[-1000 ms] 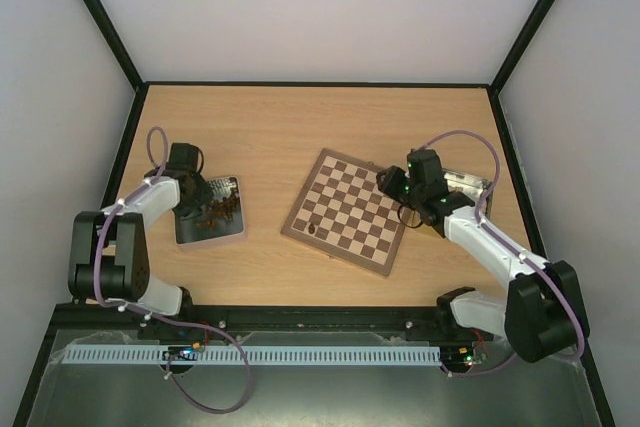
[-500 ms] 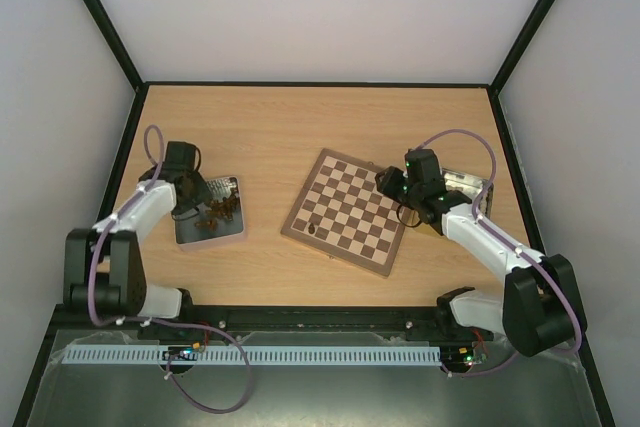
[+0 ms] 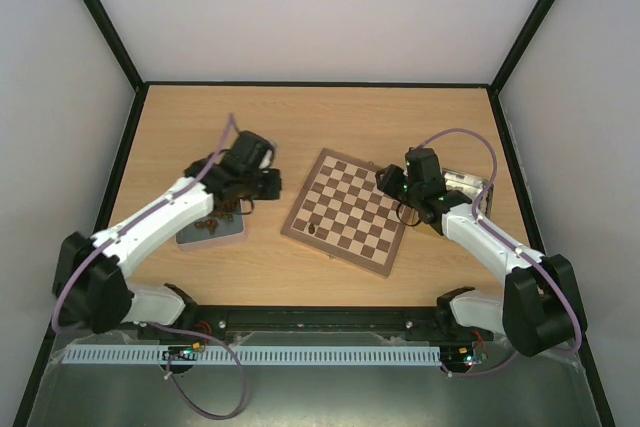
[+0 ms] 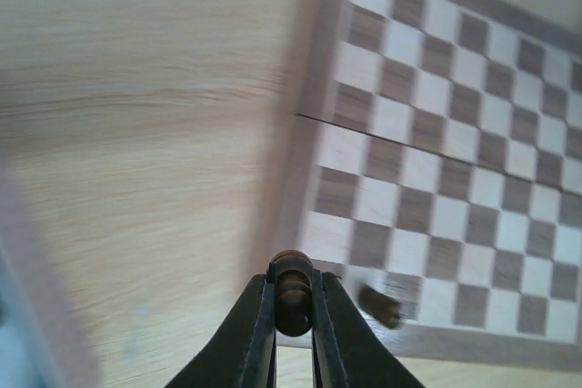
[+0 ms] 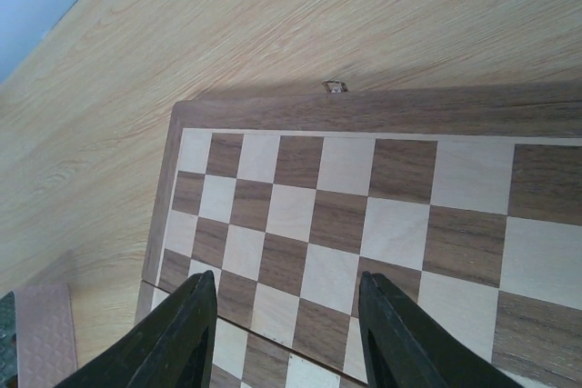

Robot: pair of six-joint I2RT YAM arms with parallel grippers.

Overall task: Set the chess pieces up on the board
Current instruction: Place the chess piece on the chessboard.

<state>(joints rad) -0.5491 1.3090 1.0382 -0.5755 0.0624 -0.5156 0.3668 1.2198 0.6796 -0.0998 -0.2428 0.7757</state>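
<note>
While a dark chessman (image 4: 293,288) sits pinched between the left fingers (image 4: 257,338), ready for placing, the board (image 4: 436,134) lies just ahead and right of them. The right fingers (image 5: 186,338) hang spread wide and empty over it, probably waiting.

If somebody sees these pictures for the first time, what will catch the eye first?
The checked board lies near the middle of the table, almost bare, with one lone piece near its left edge. The left gripper is shut on a dark chess piece just beside that edge. The right gripper hangs open over the board's other side.
</note>
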